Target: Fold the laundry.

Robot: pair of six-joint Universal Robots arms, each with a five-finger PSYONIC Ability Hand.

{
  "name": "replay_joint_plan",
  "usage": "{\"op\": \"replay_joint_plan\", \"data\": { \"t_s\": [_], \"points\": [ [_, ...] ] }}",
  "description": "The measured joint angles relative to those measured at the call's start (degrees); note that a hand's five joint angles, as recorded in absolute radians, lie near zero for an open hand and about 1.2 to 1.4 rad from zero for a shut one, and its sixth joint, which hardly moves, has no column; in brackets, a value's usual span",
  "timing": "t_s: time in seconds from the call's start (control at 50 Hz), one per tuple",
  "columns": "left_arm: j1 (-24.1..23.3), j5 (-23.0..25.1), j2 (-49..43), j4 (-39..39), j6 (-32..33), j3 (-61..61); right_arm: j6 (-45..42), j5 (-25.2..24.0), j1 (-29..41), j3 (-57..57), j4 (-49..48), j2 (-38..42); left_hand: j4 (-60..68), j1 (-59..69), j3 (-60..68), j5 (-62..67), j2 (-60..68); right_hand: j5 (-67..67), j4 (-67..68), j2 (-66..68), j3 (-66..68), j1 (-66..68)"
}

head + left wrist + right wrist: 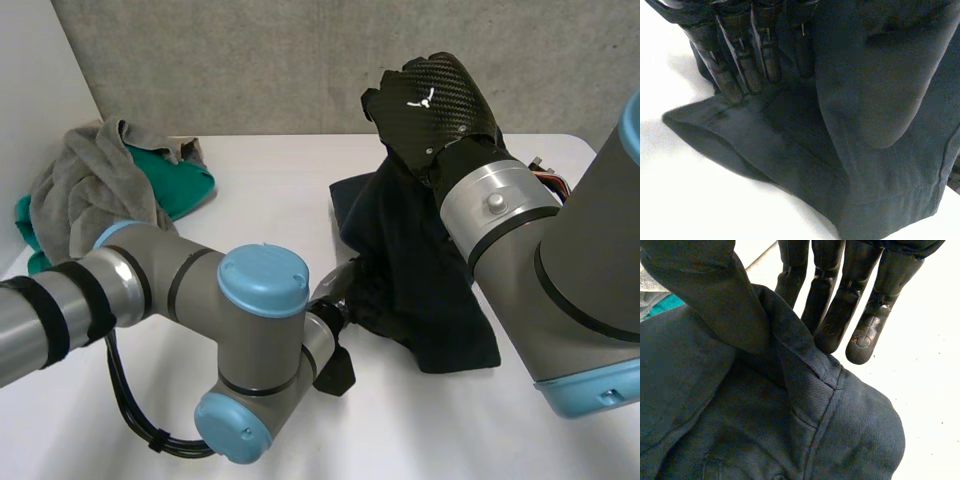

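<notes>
A dark navy garment (420,280) hangs from my right hand (435,100), which is raised above the middle of the table; its lower part lies crumpled on the tabletop. In the right wrist view a seamed fold of the garment (765,430) runs up beside that hand's fingers (835,300) and is pinched there. My left hand (740,60) is low at the garment's near edge. Its fingers are nearly straight, and their tips rest on the cloth (865,100) just behind a hem.
A heap of grey towel (85,185) over teal cloth (180,180) lies at the table's back left. My left arm's elbow (255,350) stands in the foreground. Bare white table (270,190) lies between the heap and the garment.
</notes>
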Motion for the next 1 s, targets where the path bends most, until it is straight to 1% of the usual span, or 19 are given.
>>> {"op": "replay_joint_plan", "data": {
  "t_s": [0.16,0.26,0.28,0.34,0.48,0.54,0.6,0.62,0.64,0.66,0.68,0.7,0.72,0.76,0.82,0.84,0.86,0.94,1.0],
  "points": [
    [-1.58,0.09,-0.39,2.14,-3.88,0.2,0.59,0.64,0.27,0.26,0.0,-0.43,2.23,2.62,2.26,2.17,2.32,0.0,0.0,0.0,0.0,0.0],
    [-2.37,0.29,-0.34,3.84,-5.24,0.23,1.37,0.71,0.33,0.29,0.0,-0.54,12.95,13.92,13.15,12.67,13.28,0.0,0.0,0.0,0.0,0.0],
    [-2.62,0.54,-0.29,4.49,-5.52,0.21,1.81,0.73,0.37,0.31,-0.02,-0.61,21.78,22.99,21.92,21.39,22.8,0.0,0.0,0.0,0.0,0.0],
    [-2.74,0.96,-0.12,5.02,-5.36,0.12,2.02,0.72,0.23,0.31,-0.08,-0.64,36.1,35.83,35.98,35.57,36.32,0.0,0.0,0.0,0.0,0.0],
    [-2.04,1.42,1.57,4.28,-2.12,-0.3,1.53,0.53,-0.56,0.34,0.25,-0.5,39.44,36.55,39.11,37.78,39.52,0.0,0.0,0.0,0.0,0.0],
    [0.15,1.52,4.25,2.41,3.4,-1.24,0.68,0.42,-1.78,0.51,1.17,-0.38,39.48,36.55,39.11,37.78,39.52,0.0,0.0,0.0,0.0,0.0],
    [5.26,1.54,8.48,-0.38,13.8,-2.83,-1.62,0.2,-5.17,1.1,3.79,-0.3,39.5,36.55,39.29,37.78,39.62,0.0,0.0,0.0,0.0,0.0],
    [6.08,1.54,9.07,-0.76,15.5,-3.04,-2.02,0.18,-5.73,1.21,4.27,-0.29,39.5,36.55,39.29,37.78,39.62,0.0,0.0,0.0,0.0,0.0],
    [8.72,1.61,11.01,-1.97,21.59,-3.6,-3.29,0.05,-7.42,1.54,5.97,-0.27,39.5,36.55,39.29,37.78,39.62,0.0,0.0,0.0,0.0,0.0],
    [8.72,1.61,11.01,-1.97,21.59,-3.6,-3.29,0.05,-7.42,1.54,5.97,-0.27,39.5,36.55,39.29,37.78,39.62,0.0,0.0,0.0,0.0,0.0],
    [10.98,1.73,12.66,-3.04,27.55,-3.99,-4.58,-0.07,-8.98,1.87,7.97,-0.22,39.51,36.55,39.29,37.77,39.62,0.0,0.0,0.0,0.0,0.0],
    [11.43,1.77,12.98,-3.26,28.84,-4.06,-4.91,-0.11,-9.37,1.96,8.56,-0.21,39.51,36.55,39.29,37.77,39.62,0.0,0.0,0.0,0.0,0.0],
    [12.9,1.96,14.01,-4.1,33.65,-4.22,-5.82,-0.22,-10.32,2.19,10.26,-0.15,39.51,36.55,39.29,37.78,39.62,0.0,0.0,0.0,0.0,0.0],
    [14.35,2.3,14.9,-5.3,39.69,-4.26,-6.9,-0.48,-11.33,2.5,13.04,0.14,39.51,36.55,39.29,37.75,39.62,0.0,0.0,0.0,0.0,0.0],
    [15.64,2.75,15.36,-7.32,48.78,-4.11,-8.16,-1.1,-12.08,2.71,17.25,1.35,39.51,36.55,39.29,37.78,39.62,0.0,0.0,0.0,0.0,0.0],
    [15.64,2.75,15.36,-7.32,48.78,-4.11,-8.16,-1.1,-12.08,2.71,17.25,1.35,39.51,36.55,39.29,37.78,39.62,0.0,0.0,0.0,0.0,0.0],
    [15.93,2.87,15.11,-8.19,53.18,-3.99,-8.73,-1.52,-12.25,2.64,19.13,2.54,39.51,36.55,39.29,37.78,39.62,0.0,0.0,0.0,0.0,0.0],
    [15.89,2.95,13.62,-8.83,60.28,-3.43,-9.74,-2.38,-12.35,2.02,21.28,5.62,39.51,36.55,39.29,37.78,39.62,0.0,0.0,0.0,0.0,0.0],
    [15.7,2.88,11.52,-7.8,63.34,-2.01,-10.5,-3.15,-12.32,0.6,20.85,8.75,39.52,36.55,39.31,37.75,39.62,0.0,0.01,0.0,0.0,0.0]
  ]
}}
